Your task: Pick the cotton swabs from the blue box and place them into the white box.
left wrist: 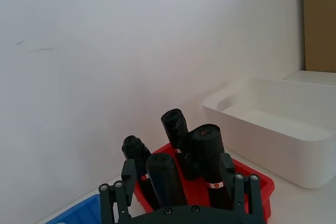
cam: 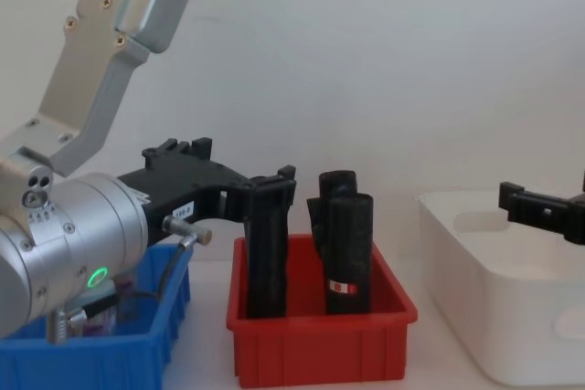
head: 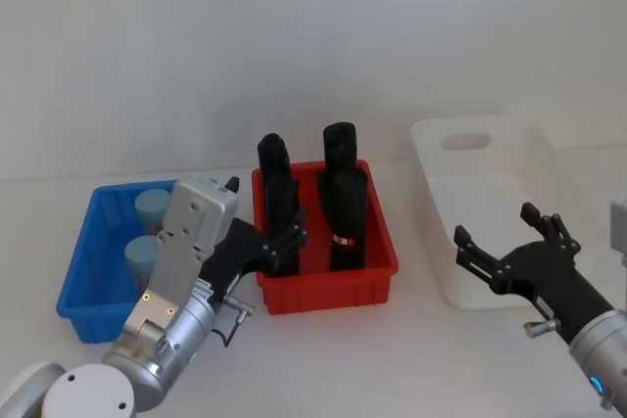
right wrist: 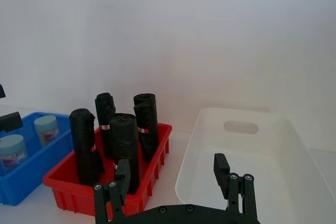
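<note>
- blue box [head: 90,237] sits on the left of the surface, two cotton swabs [head: 143,255] jars inside
- left gripper [head: 266,230] hangs over where it meets the red bin [head: 328,293] full of black rolls [head: 343,193], fingers spread
- right gripper [head: 495,227] also spread, over the white box [head: 433,175] near edge

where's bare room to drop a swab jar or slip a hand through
The floor of the white box is bare, with the right gripper over its near edge. Bare table runs in front of the red bin and between it and the white box. Crowded: red bin full of black rolls; the left gripper hangs between blue box and red bin.
</note>
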Available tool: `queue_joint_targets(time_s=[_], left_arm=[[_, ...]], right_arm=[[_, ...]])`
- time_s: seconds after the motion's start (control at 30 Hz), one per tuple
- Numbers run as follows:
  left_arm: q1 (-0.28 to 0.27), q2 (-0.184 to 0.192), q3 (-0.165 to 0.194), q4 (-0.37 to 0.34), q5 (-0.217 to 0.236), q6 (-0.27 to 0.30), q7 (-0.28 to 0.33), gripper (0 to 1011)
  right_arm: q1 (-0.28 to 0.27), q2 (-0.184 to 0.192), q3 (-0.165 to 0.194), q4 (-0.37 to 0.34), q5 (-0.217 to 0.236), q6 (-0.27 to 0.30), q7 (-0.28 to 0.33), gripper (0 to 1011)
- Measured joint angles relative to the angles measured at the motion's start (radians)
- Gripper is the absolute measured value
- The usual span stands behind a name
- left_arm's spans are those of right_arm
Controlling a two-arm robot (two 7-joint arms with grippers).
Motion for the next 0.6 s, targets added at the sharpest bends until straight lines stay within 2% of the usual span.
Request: queue_joint_targets(time_s=[0.6], left_arm=[[0.000, 0.000, 0.000, 0.000, 0.000, 0.000, 0.000, 1004]], right_arm=[[0.000, 0.000, 0.000, 0.000, 0.000, 0.000, 0.000, 1002]])
